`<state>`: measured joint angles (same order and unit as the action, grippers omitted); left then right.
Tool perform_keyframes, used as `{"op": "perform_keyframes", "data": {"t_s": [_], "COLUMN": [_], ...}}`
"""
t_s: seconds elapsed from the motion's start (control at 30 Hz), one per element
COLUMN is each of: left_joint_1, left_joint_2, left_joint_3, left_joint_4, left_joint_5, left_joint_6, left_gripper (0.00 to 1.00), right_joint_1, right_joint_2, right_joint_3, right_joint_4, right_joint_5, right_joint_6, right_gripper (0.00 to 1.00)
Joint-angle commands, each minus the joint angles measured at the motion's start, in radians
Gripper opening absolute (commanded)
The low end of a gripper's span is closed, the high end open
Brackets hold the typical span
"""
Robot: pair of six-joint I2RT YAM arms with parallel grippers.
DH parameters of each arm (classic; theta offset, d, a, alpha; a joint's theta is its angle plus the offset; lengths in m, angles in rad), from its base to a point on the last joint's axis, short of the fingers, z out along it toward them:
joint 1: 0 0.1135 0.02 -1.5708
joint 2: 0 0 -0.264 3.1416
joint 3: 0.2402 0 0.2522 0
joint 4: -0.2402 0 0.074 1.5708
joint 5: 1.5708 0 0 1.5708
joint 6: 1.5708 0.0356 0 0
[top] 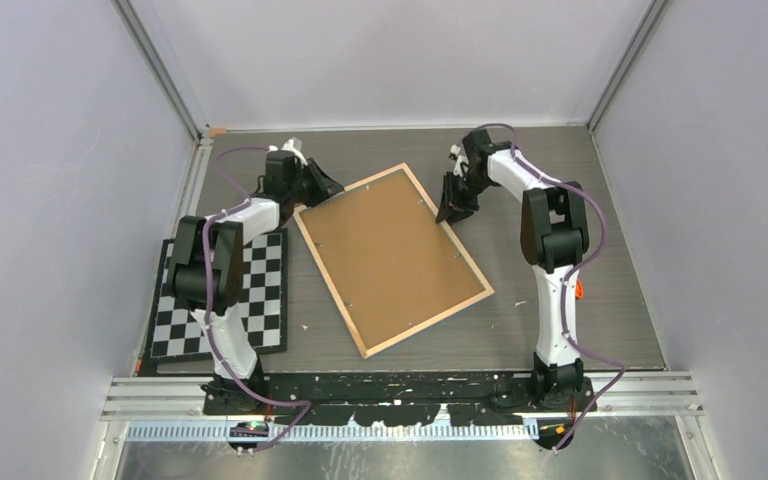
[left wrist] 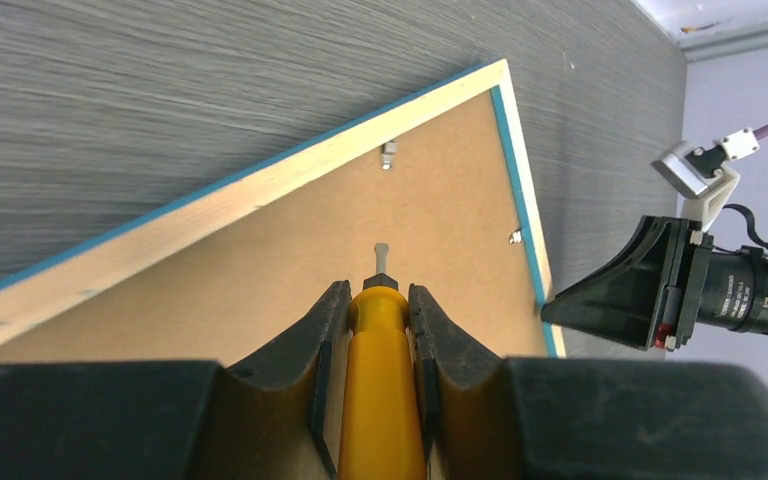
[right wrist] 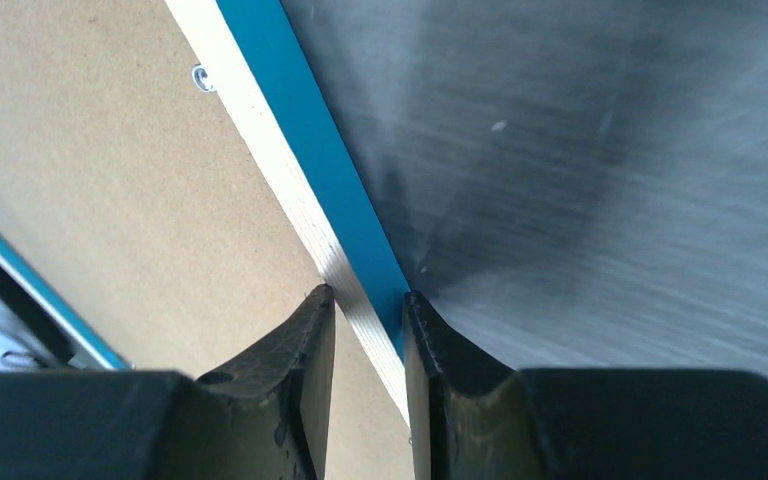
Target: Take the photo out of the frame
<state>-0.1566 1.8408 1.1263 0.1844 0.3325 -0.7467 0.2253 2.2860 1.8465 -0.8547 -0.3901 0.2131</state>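
Note:
The frame (top: 390, 255) lies face down on the table, brown fibreboard back up, with a light wood rim and blue edge. The photo is hidden under the back. My left gripper (top: 325, 188) is at the frame's far left corner, shut on a yellow-handled screwdriver (left wrist: 385, 380). Its flat tip (left wrist: 381, 255) points across the back (left wrist: 260, 280) toward a small metal tab (left wrist: 389, 153). My right gripper (top: 452, 210) is at the far right edge. Its fingers (right wrist: 368, 300) straddle the wood rim (right wrist: 345, 265), closed on it. Another tab (right wrist: 201, 77) shows near that rim.
A black-and-white checkerboard (top: 222, 300) lies left of the frame, under the left arm. Grey walls enclose the table on three sides. The right gripper (left wrist: 610, 300) also shows in the left wrist view, just past the frame's corner.

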Motion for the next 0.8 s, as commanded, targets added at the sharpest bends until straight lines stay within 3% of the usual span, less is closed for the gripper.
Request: {"op": "perform_keyframes", "data": {"t_s": [0.0,0.1,0.2,0.47,0.77], "left_joint_1": [-0.018,-0.018,-0.018,-0.033,-0.041], "left_joint_2": [0.06,0.088,0.112,0.159,0.233], "left_joint_3": [0.076,0.101,0.119,0.139,0.196], "left_joint_4": [0.049,0.052,0.063,0.09,0.09], "left_joint_5": [-0.002,-0.003,0.011,0.012,-0.022], "left_joint_6": [-0.014,-0.01,-0.011,-0.011,-0.037], "left_gripper": [0.0,0.0,0.0,0.0,0.0], "right_joint_1": [0.011,-0.001,-0.013,-0.006,0.027], "right_joint_2": [-0.072,-0.072,-0.033,0.122,0.213], "right_joint_3": [-0.08,-0.045,0.065,0.354,0.412], "right_joint_4": [-0.059,-0.075,-0.055,0.021,0.093], "right_joint_5": [-0.144,-0.132,-0.089,-0.073,-0.073], "right_joint_6": [0.09,0.061,0.044,0.065,0.064], "right_gripper": [0.25,0.49,0.61,0.66,0.66]}}
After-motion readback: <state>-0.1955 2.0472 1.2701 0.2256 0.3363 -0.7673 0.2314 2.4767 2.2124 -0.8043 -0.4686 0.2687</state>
